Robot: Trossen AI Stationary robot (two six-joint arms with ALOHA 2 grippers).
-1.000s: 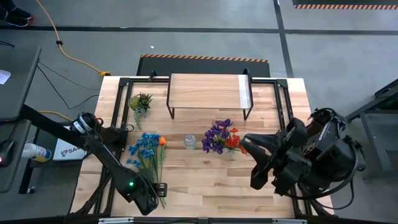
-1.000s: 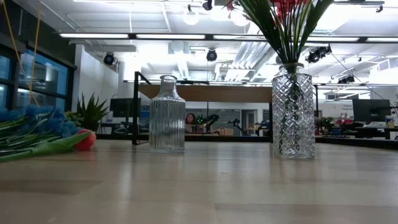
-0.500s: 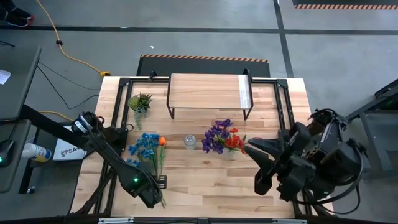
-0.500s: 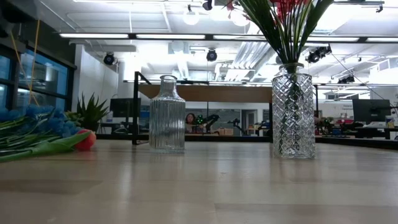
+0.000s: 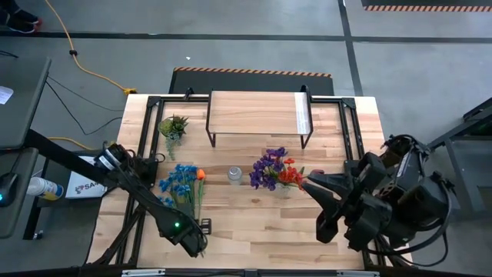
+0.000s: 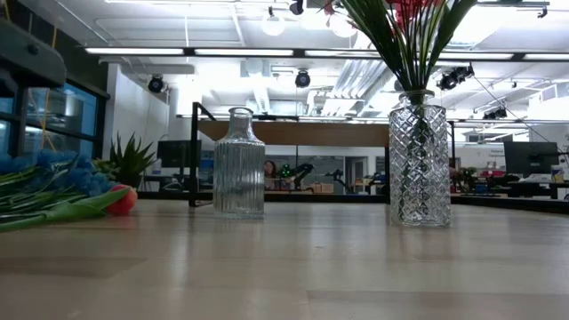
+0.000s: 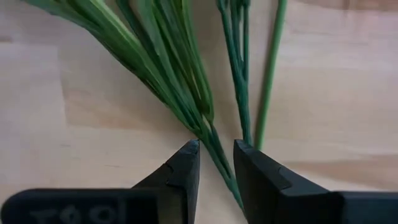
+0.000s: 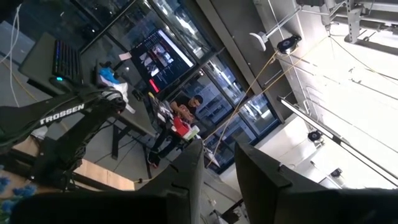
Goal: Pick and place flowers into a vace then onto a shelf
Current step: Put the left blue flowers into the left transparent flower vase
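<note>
Since the earlier high view, the left gripper has slid a little rightward along the lower edge of the table, while the right arm barely shifted. In the left wrist view its fingers stand slightly apart around a green stem of the blue flowers, which lie flat at lower left of centre in the high view with an orange bloom beside them. Whether the stem is pinched I cannot tell. A clear bottle stands empty mid-frame. The red and purple flowers stand in a cut-glass vase. Behind them sits the shelf. The right gripper hovers right of that vase, nearly closed on nothing.
</note>
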